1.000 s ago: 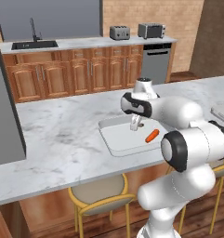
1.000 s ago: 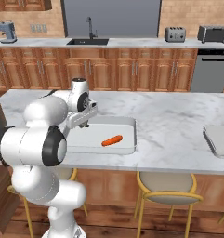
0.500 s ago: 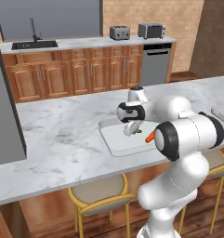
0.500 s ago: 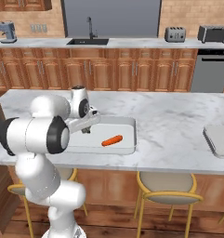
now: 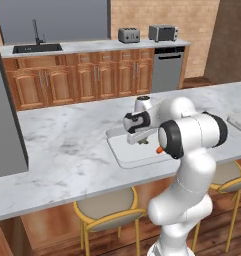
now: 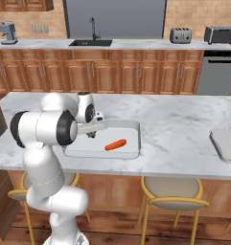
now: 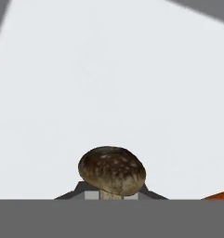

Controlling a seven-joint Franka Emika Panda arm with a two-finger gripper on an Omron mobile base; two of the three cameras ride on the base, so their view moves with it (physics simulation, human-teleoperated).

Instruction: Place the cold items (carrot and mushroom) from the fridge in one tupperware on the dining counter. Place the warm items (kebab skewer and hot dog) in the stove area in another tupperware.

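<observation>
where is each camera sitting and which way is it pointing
Left base view: behind the arm to its left, facing forward and down over the dining counter; the white arm rises at lower right, gripper over the tupperware.
Right base view: behind the arm to its right, same counter; the arm rises at lower left, and the carrot lies in the tupperware.
Hand view: on the hand, looking down along the gripper into the tupperware; the shut fingertips hold the mushroom.
Shared: both base views show the arm, tupperware, counter and back cabinets.
</observation>
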